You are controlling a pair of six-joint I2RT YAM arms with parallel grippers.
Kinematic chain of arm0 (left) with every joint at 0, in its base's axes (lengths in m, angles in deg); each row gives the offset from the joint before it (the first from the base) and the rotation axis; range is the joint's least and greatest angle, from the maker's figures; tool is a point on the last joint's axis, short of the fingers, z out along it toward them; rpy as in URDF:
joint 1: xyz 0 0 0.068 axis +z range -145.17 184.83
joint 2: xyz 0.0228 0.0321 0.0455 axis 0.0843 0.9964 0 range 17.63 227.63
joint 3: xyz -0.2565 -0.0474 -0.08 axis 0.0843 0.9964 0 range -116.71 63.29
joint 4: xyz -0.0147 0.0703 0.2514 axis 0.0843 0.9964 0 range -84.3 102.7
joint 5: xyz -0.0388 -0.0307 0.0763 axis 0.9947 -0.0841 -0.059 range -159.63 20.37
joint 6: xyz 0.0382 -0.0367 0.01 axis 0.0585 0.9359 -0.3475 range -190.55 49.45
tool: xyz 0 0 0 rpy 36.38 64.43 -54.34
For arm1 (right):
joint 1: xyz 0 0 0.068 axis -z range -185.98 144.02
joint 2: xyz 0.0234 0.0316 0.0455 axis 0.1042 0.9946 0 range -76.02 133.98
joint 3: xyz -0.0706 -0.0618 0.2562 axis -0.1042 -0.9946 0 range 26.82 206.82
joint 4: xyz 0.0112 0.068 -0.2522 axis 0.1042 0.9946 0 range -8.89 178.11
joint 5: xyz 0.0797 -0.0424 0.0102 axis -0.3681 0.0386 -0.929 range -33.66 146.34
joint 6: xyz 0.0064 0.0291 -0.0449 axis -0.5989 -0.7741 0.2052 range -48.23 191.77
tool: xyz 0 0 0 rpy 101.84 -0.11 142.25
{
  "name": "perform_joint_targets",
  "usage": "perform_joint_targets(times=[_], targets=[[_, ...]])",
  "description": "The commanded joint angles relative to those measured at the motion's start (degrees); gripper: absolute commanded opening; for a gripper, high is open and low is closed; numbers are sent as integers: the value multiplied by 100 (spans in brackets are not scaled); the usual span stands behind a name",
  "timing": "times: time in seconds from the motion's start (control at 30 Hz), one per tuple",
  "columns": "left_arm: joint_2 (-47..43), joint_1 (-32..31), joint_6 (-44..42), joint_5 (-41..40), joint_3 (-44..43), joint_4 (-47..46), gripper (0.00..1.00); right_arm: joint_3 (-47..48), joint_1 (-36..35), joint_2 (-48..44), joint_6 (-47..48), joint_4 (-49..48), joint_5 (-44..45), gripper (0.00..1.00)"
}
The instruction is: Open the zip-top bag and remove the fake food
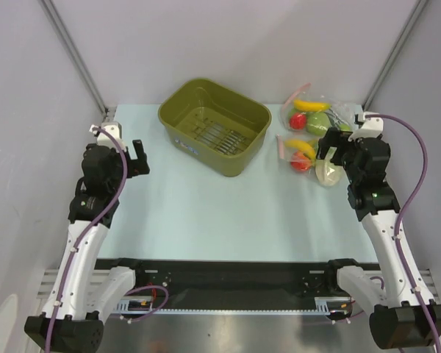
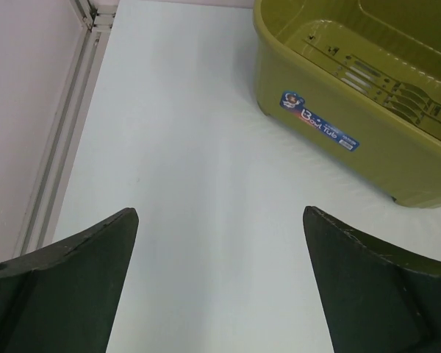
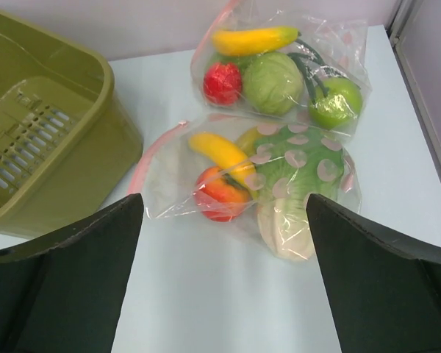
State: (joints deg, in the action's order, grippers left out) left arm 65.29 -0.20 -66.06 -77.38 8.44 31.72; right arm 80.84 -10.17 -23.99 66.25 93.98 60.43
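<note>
A: How does the right gripper (image 3: 224, 204) stand?

B: Spread wide and holding nothing. Its two dark fingers (image 3: 66, 279) frame the near edge of the wrist view, above the pale table (image 3: 206, 309).

A: And the zip-top bag (image 3: 279, 176)?

B: It lies flat on the table just beyond the fingertips, in line with the gap between them. Through the film show a banana (image 3: 219, 153), a red fruit (image 3: 219, 195) and, nearest the right finger, a pale cabbage (image 3: 283, 228). The pink zip strip (image 3: 151, 158) curves along the bag's left edge, on the side of the olive bin (image 3: 51, 147).

A: How should it best be taken?

B: Probably by coming down on flat plastic beside the strip, not on the cabbage's bulge, and pinching one lip only. Crinkly film slips, so a shallow bite would likely lose it.

A: And the left gripper (image 2: 220, 220)?

B: Also parted and empty, over bare table, well apart from the bag, with the bin partly between. It would have to cross over to take the other lip.

A: Anything to avoid?

B: The second bag (image 3: 279, 66) with bright green fruit, just behind. Whether the two touch cannot be told.
</note>
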Motion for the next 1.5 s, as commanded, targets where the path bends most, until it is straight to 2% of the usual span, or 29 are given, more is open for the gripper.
perform_joint_targets(times=[0.0,0.1,0.27,0.5,0.73,1.0,1.27,1.37,1.43,1.47], targets=[[42,-76,-89,-16,-219,18,100,311,-100,70,165,251,82,100],[59,-76,-62,-34,-149,-219,100,363,-275,202,437,374,231,100],[208,-68,-203,-148,71,-729,100,609,-1092,790,692,384,741,100],[482,-67,-168,633,456,-1362,100,706,-1936,1914,859,-231,1180,100],[569,-67,-133,1205,642,-1512,100,619,-2218,2583,982,-697,1453,100],[551,-67,-71,1249,651,-1495,100,671,-2438,3269,1193,-1163,1813,100],[622,-67,-115,1232,660,-1504,100,741,-2447,3990,1431,-1567,2736,98],[622,-67,-124,1232,677,-1530,100,838,-2385,4236,1492,-1769,2903,88],[674,-67,-159,1206,677,-1539,100,1005,-2306,4446,1545,-1787,2939,74],[683,-67,-159,1205,669,-1530,100,1075,-2280,4491,1571,-1761,2921,62]])
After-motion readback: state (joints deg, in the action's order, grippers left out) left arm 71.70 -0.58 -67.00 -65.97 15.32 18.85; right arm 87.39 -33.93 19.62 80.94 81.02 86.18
